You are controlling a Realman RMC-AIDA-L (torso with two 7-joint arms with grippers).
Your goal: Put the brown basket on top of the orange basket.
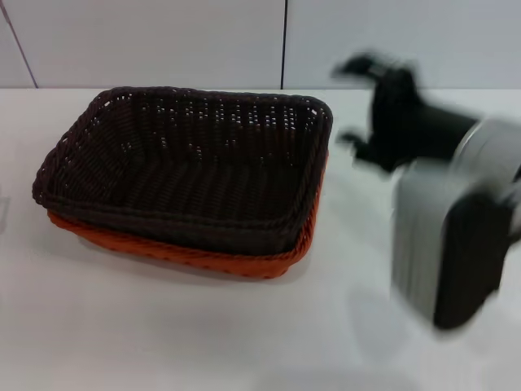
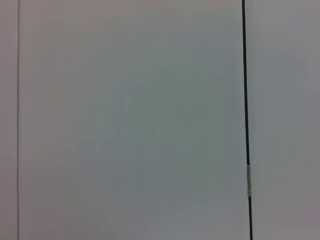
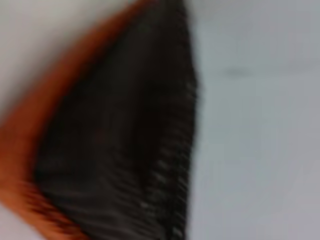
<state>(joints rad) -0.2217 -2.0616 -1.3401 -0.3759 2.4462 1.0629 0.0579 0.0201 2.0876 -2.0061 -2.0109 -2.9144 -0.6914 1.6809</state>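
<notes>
The dark brown rectangular woven basket (image 1: 183, 163) sits inside the bright orange rectangular woven basket (image 1: 187, 254), so only the orange rim peeks out under it. Both rest on the white table (image 1: 203, 334). The right gripper (image 1: 364, 106) hangs in the air just beside the baskets, apart from them. Its two black fingers are spread wide and hold nothing. The left gripper is not seen.

The brown basket (image 1: 187, 163) looks like matt woven wicker with a braided rim and open-weave sides. The orange basket (image 1: 195, 259) beneath shows the same weave. The table (image 1: 163, 342) is smooth and white, possibly laminate.
</notes>
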